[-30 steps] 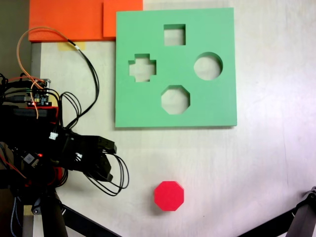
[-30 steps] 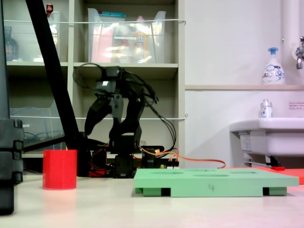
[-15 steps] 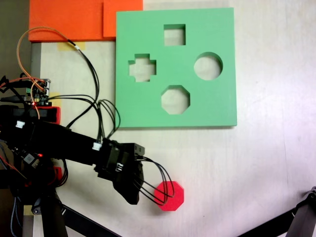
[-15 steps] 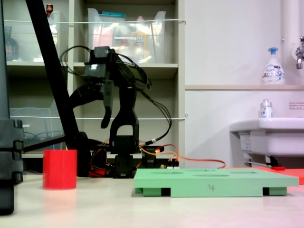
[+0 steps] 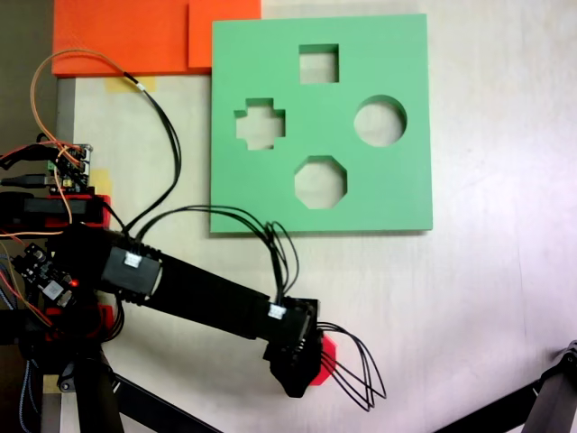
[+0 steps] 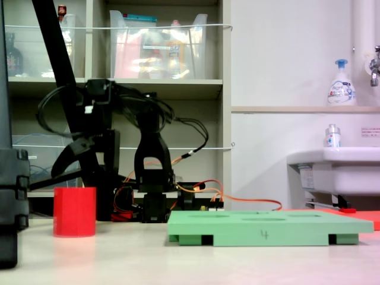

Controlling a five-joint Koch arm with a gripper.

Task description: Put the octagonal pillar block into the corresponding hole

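Black and bendy, my arm [image 5: 180, 293] reached across the desk [image 5: 469, 298] from the left, so its fingers [image 6: 80, 160] hung right above the octagonal pillar block [image 6: 75, 212]. From above, the fingers [image 5: 302, 365] hid most of that red block [image 5: 326, 358]. I could not tell if they were apart or together. Farther up in my top view, on the green board [image 6: 270, 226], waited the corresponding hole [image 5: 320, 182], empty.

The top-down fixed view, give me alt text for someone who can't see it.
A black robot arm reaches across a pale table, its tool over a red octagonal block. Above lies a green foam board with square, cross, round and octagonal hole cutouts, all empty.
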